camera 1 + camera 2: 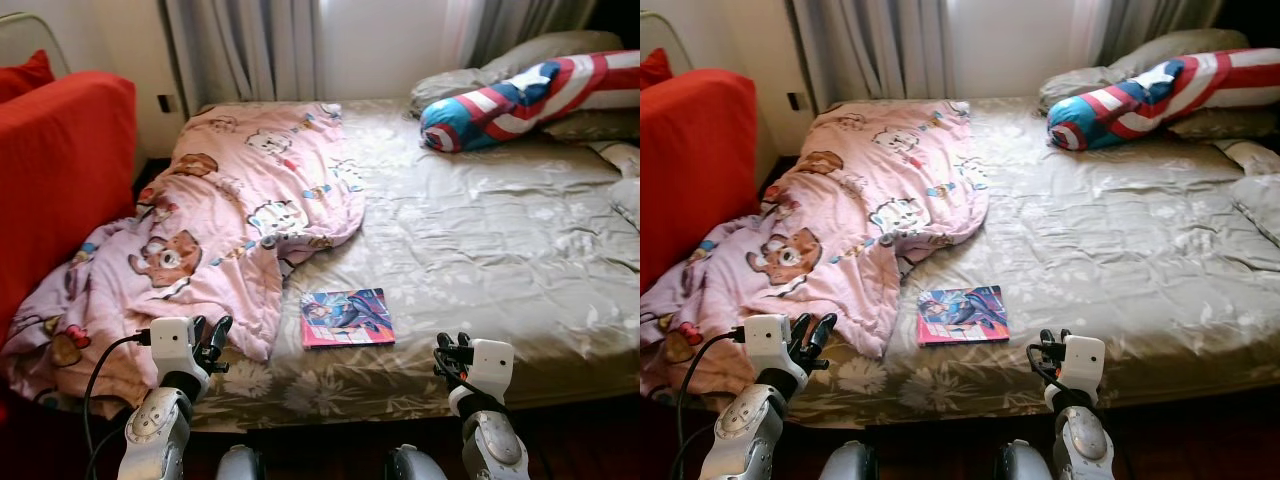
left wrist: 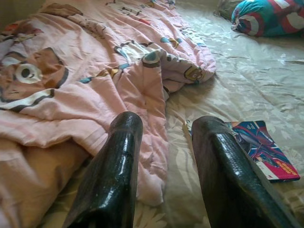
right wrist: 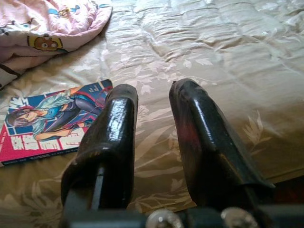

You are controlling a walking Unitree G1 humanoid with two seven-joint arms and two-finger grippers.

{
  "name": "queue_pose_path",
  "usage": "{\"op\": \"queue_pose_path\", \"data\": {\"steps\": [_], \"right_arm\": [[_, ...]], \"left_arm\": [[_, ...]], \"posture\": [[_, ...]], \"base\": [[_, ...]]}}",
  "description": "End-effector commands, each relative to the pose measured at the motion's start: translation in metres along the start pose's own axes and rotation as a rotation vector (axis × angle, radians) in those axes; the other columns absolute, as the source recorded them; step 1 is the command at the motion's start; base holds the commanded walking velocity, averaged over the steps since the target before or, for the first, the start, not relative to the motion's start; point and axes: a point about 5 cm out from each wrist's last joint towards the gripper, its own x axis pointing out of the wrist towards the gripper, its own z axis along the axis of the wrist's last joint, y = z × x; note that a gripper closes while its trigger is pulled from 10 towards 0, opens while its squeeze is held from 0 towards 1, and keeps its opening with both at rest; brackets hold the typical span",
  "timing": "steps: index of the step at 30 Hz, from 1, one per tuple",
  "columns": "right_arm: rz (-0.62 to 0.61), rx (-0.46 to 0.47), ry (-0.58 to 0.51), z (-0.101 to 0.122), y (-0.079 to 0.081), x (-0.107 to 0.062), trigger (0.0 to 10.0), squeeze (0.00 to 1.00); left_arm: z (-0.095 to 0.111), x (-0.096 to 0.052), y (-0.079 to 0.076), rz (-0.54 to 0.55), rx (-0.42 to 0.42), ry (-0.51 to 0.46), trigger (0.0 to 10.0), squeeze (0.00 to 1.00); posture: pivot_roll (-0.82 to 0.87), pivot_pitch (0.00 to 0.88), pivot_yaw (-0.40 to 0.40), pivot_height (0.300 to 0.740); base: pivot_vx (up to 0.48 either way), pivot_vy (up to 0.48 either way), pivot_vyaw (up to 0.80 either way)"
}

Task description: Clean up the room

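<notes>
A wide bed point(image 1: 480, 250) with a beige flowered cover takes up the middle of the head views. A pink blanket point(image 1: 230, 230) printed with cartoon bears lies crumpled over the bed from about 11 o'clock down to 8 o'clock, its lower end spilling over the near edge. A comic book point(image 1: 347, 317) lies flat on the cover near the bed's front edge, at roughly 6 o'clock, just beside the blanket's hem but apart from it. At 1 o'clock a long red, white and blue bolster point(image 1: 525, 95) rests against grey pillows point(image 1: 520, 60) by the curtains point(image 1: 245, 45). A red sofa point(image 1: 60, 170) stands at 9 o'clock.

The left pincer point(image 1: 212, 338) is held at the bed's near edge, at 7 o'clock, right beside the blanket's hanging end; its two black fingers point(image 2: 114, 175) stand apart with nothing between them. The right pincer point(image 1: 450, 352) is at 5 o'clock over the front edge, to the right of the comic book, fingers point(image 3: 111, 137) likewise parted and holding nothing.
</notes>
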Motion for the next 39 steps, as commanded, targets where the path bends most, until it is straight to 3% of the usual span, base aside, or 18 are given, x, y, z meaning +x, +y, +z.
{"op": "queue_pose_path", "data": {"steps": [1, 7, 16, 39], "right_arm": [[0.011, -0.004, 0.003, 0.0, 0.0023, 0.0011, 10.0, 0.0], [0.034, -0.024, 0.0, 0.0003, 0.0038, 0.0007, 10.0, 0.0], [0.055, -0.031, -0.006, 0.0008, 0.0071, 0.0006, 10.0, 0.0], [0.069, -0.033, -0.007, 0.0007, 0.0079, 0.0012, 10.0, 0.0]], "left_arm": [[-0.0003, 0.0011, -0.0001, -0.003, -0.016, 0.007, 10.0, 0.0], [-0.0005, 0.0012, -0.0009, -0.01, -0.014, 0.009, 10.0, 0.0], [-0.001, 0.001, -0.0013, -0.013, -0.012, 0.012, 10.0, 0.0], [-0.0005, 0.0024, -0.0023, -0.017, -0.011, 0.015, 10.0, 0.0]], "posture": [[-0.02, 0.02, -0.005, 0.629], [-0.02, 0.018, -0.004, 0.629], [-0.02, 0.014, -0.003, 0.629], [-0.02, 0.014, -0.001, 0.629]], "base": [[0.0, 0.0, 0.0], [0.0, 0.0, 0.0], [0.0, 0.0, 0.7], [0.0, 0.0, 0.02]]}}
